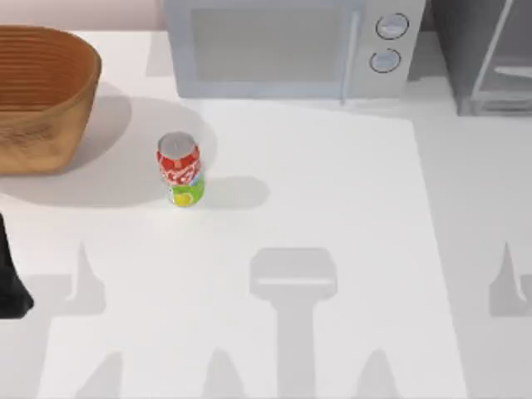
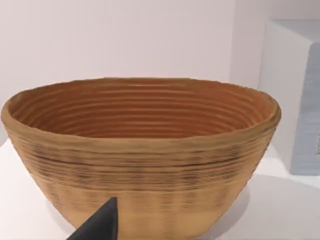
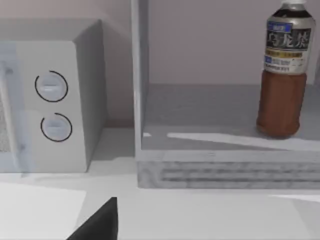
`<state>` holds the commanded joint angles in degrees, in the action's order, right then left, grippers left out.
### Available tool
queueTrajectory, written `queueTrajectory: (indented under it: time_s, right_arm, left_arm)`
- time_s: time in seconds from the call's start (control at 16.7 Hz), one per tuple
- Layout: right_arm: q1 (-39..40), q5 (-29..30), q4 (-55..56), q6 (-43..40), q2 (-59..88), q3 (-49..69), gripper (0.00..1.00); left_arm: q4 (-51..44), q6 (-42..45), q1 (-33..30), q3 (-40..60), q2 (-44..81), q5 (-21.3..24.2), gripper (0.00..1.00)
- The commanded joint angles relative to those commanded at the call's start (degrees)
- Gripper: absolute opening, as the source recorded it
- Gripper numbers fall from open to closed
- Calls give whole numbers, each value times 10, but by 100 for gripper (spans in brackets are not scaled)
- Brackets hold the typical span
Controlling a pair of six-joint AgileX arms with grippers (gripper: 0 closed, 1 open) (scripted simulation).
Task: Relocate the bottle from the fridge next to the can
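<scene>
The fridge (image 3: pixel 225 125) stands at the table's far right corner (image 1: pixel 486 58), directly right of the microwave (image 1: pixel 287 46). The right wrist view looks into its open grey compartment, where the bottle (image 3: pixel 284 75) stands upright on the shelf toward one side. The right gripper (image 3: pixel 97 222) appears there as a single dark fingertip, low, outside the cabinet and well apart from the bottle; whether it is released or clenched cannot be told.

The bottle is tall and slim, with a reddish-brown body and a grey-dark label band near the top.

The can (image 1: pixel 179 170), red over green-yellow with a silver top, stands upright left of the table's centre, near the woven basket (image 1: pixel 41 100).

The left wrist view faces the basket (image 2: pixel 140 155) at close range with the left gripper (image 2: pixel 100 225) before it, finger state indeterminable.
</scene>
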<state>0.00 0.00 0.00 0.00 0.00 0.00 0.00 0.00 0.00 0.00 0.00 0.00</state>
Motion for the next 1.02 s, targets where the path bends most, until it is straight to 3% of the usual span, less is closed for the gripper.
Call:
queueTrajectory:
  time_s: [0.24, 0.48, 0.72, 1.02]
  right_arm:
    - [-4, -3, 15, 0, 17, 15, 100]
    - [-25, -21, 92, 0, 126, 92, 100]
    - [-57, -49, 203, 0, 332, 202, 100]
    - [-103, -89, 346, 0, 695, 344, 100]
  left_arm:
    - [0, 0, 0, 0, 0, 0, 100]
    - [0, 0, 0, 0, 0, 0, 100]
    - [0, 0, 0, 0, 0, 0, 100]
    - [0, 0, 0, 0, 0, 0, 100]
